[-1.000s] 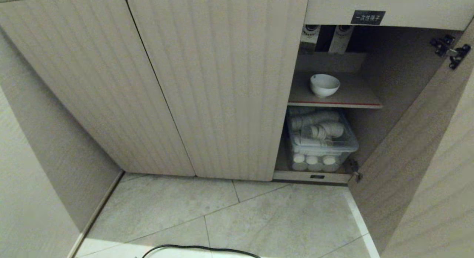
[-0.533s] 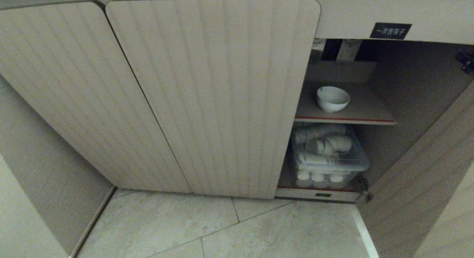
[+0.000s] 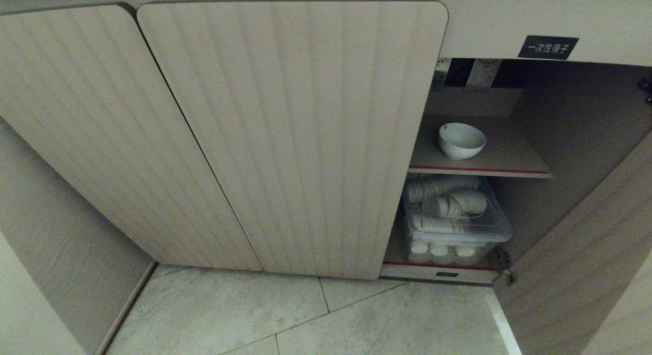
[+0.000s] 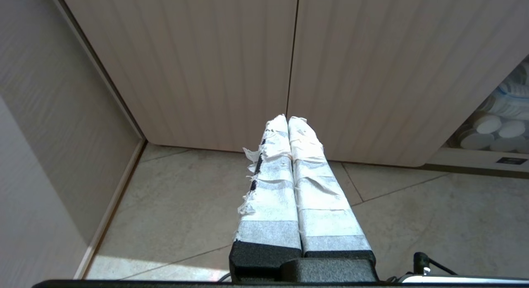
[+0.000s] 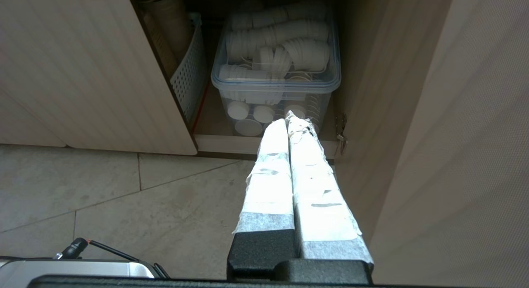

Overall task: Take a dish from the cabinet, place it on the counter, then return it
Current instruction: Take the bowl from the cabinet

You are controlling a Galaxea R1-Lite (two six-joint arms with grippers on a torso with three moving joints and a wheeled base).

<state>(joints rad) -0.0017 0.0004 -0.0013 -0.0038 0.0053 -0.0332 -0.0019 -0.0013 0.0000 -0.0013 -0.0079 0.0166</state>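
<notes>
The dish (image 3: 461,140), a small white bowl, stands upright on the red-edged upper shelf (image 3: 509,161) of the cabinet (image 3: 285,141), whose right-hand door (image 3: 580,253) is swung open. The counter is out of view. Neither arm shows in the head view. My left gripper (image 4: 288,117) is shut and empty, low over the floor in front of the two closed fluted doors. My right gripper (image 5: 289,117) is shut and empty too, pointing at the open compartment's bottom level, below the dish's shelf.
A clear lidded plastic box (image 3: 456,220) (image 5: 276,69) full of stacked white cups fills the cabinet's bottom level, with a white slotted basket (image 5: 188,69) beside it. A black label (image 3: 547,47) sits above the opening. A side wall (image 3: 56,243) stands left, and pale tiles (image 3: 326,319) cover the floor.
The whole head view has shifted: the cabinet looms larger and lower in the picture and the cable at the bottom edge has left it. The dish has stayed on its shelf.
</notes>
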